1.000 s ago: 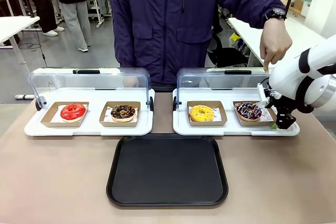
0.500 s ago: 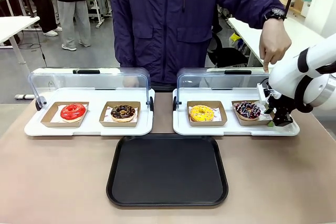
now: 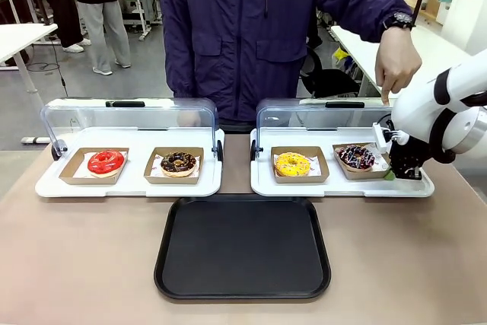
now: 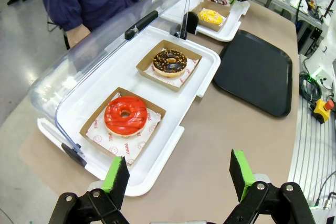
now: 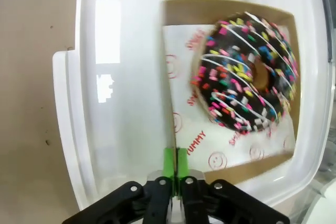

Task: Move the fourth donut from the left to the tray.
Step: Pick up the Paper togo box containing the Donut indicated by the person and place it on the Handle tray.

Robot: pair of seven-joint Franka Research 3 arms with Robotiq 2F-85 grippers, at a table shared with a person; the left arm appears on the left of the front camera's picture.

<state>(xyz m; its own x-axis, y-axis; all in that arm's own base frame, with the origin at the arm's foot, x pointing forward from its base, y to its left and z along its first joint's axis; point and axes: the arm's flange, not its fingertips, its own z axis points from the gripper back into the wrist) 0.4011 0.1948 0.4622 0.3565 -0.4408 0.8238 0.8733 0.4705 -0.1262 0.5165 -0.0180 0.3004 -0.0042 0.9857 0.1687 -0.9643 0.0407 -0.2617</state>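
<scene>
Two pincers: left pincer (image 4: 178,174) wide, right pincer (image 5: 176,163) tight on holder (image 5: 226,6) under fourth donut (image 5: 226,72), corner hidden.

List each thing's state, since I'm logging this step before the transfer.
Left black gripper, green pads: open.
Right gripper: shut on small brown cardboard holder's edge.
Dark chocolate-glazed sprinkled ring donut: in that holder, on white tray.
Large flat black plastic tray: bare.
Left clear dome lid, right clear dome lid: raised open.
</scene>
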